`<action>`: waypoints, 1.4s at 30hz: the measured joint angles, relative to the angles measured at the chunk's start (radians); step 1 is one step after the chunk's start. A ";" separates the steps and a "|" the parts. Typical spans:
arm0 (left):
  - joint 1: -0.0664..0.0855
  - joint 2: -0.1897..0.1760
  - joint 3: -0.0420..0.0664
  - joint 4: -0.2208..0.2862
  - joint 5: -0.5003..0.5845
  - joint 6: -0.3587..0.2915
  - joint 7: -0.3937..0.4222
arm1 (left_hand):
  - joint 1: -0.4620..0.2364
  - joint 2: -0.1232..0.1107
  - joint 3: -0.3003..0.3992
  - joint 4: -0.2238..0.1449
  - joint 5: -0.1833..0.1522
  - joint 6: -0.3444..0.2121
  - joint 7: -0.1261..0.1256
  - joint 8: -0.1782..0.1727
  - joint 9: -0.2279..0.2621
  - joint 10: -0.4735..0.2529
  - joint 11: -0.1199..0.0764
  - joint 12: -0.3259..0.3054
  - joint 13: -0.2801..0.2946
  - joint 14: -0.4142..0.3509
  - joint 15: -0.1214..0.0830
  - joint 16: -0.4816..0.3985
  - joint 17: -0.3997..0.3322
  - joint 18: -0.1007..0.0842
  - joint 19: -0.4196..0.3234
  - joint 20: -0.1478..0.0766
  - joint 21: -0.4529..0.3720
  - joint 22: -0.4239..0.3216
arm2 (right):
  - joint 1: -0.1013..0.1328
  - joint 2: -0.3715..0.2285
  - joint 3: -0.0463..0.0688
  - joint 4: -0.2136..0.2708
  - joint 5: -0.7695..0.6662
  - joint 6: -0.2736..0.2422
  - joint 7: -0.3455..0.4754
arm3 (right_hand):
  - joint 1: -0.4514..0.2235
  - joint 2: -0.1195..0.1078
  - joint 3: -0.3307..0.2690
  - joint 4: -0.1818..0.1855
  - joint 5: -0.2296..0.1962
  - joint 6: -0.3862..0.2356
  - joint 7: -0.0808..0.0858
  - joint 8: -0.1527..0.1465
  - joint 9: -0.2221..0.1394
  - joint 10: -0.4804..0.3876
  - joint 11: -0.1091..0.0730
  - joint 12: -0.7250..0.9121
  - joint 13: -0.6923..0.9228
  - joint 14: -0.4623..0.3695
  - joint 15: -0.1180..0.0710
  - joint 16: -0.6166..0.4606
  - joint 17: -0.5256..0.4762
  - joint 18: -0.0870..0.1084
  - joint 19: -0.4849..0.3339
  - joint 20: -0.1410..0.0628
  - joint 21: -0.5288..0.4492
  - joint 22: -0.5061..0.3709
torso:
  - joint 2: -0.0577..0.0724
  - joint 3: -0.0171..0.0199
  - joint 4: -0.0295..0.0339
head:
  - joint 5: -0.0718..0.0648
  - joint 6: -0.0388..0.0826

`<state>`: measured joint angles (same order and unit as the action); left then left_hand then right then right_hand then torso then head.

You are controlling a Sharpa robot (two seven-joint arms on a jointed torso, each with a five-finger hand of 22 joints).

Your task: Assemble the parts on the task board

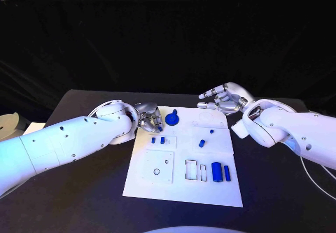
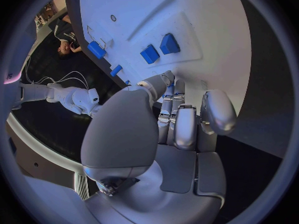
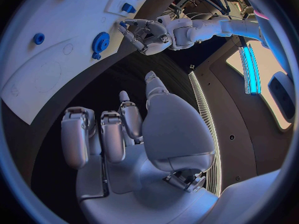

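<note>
The white task board [image 1: 180, 187] lies mid-table. A round blue part [image 1: 172, 118] sits near its far edge. Two small blue parts [image 1: 158, 140] stand in a recess left of centre, another [image 1: 201, 142] stands near the middle, and two long ones [image 1: 221, 172] lie near the right edge. My left hand [image 1: 149, 119] hovers over the board's far-left corner, fingers curled, pinching what looks like a small blue part [image 3: 122, 23] at its fingertips. My right hand [image 1: 223, 99] floats beyond the far-right corner, fingers apart and holding nothing. The board [image 2: 206, 25] and the two blue parts [image 2: 159, 49] lie ahead of my left hand [image 2: 168, 119].
Empty cut-outs [image 1: 194, 170] and a panel with holes [image 1: 158, 166] mark the board's near half. Black table [image 1: 84, 194] surrounds the board. A pale object [image 1: 10, 122] sits off the table's far-left corner.
</note>
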<state>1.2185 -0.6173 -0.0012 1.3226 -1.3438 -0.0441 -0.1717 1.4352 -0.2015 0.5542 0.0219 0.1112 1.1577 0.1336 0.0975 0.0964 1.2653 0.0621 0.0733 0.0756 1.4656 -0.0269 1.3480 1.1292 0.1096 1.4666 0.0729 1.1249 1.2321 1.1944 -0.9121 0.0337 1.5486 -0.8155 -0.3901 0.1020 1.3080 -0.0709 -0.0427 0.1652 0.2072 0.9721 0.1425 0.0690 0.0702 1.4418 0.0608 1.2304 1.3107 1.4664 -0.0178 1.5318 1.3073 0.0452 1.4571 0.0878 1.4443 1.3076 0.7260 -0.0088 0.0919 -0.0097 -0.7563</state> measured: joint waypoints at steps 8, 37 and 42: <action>0.000 0.005 0.000 -0.004 -0.001 0.005 -0.001 | -0.004 0.004 0.000 0.000 0.000 0.004 -0.004 -0.001 0.000 0.007 0.000 0.000 0.001 0.000 0.000 0.000 0.000 0.000 0.000 0.000 0.000 0.000 | 0.000 0.000 0.000 0.000 0.000 0.000 0.000 | 0.000 0.000 0.000 0.000 0.000 0.000 0.000 0.000 0.000 0.000 0.000 0.000 0.000 0.000 0.000 0.000 0.001 0.000 0.000 0.000 0.000 0.000 | 0.000 -0.0002 0.0005 | 0.000 -0.001; 0.000 0.016 -0.005 -0.015 -0.005 0.020 -0.004 | -0.027 -0.005 -0.010 -0.010 0.000 -0.011 0.011 -0.023 -0.010 0.000 0.008 -0.008 0.001 0.000 0.000 0.000 -0.009 0.000 0.000 0.000 0.000 -0.001 | 0.000 -0.001 0.000 0.001 0.000 0.000 0.000 | 0.004 0.004 0.000 0.000 0.000 0.000 0.000 0.000 0.000 0.000 0.000 0.000 0.000 0.000 0.000 -0.006 0.000 0.000 0.000 0.000 0.000 0.000 | 0.000 -0.0001 -0.0001 | -0.002 -0.004; -0.001 0.016 -0.005 -0.015 -0.005 0.021 -0.006 | -0.040 -0.017 -0.016 -0.008 0.000 -0.061 0.025 -0.035 -0.025 -0.027 0.023 -0.008 -0.005 0.001 0.010 0.000 -0.025 0.000 -0.001 0.001 0.000 0.009 | 0.000 -0.002 0.000 0.001 0.000 0.000 0.000 | 0.004 0.004 0.000 0.000 0.000 0.000 0.000 0.000 0.000 0.000 0.000 0.000 -0.001 0.000 0.000 -0.006 0.000 0.000 0.000 0.000 0.000 0.000 | 0.000 -0.0002 0.0005 | -0.002 -0.004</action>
<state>1.2177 -0.6011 -0.0064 1.3075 -1.3486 -0.0234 -0.1775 1.3947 -0.2183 0.5379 0.0135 0.1113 1.0966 0.1586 0.0626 0.0713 1.2382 0.0852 0.0658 0.0703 1.4667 -0.0170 1.3479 1.1040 0.1096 1.4657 0.0738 1.1249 1.2408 1.1944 -0.9137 0.0337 1.5495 -0.8153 -0.3900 0.1018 1.3120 -0.0669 -0.0425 0.1654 0.2072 0.9721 0.1425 0.0690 0.0702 1.4418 0.0608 1.2305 1.3099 1.4664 -0.0178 1.5259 1.3077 0.0452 1.4571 0.0879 1.4444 1.3073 0.7257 -0.0090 0.0924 -0.0118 -0.7601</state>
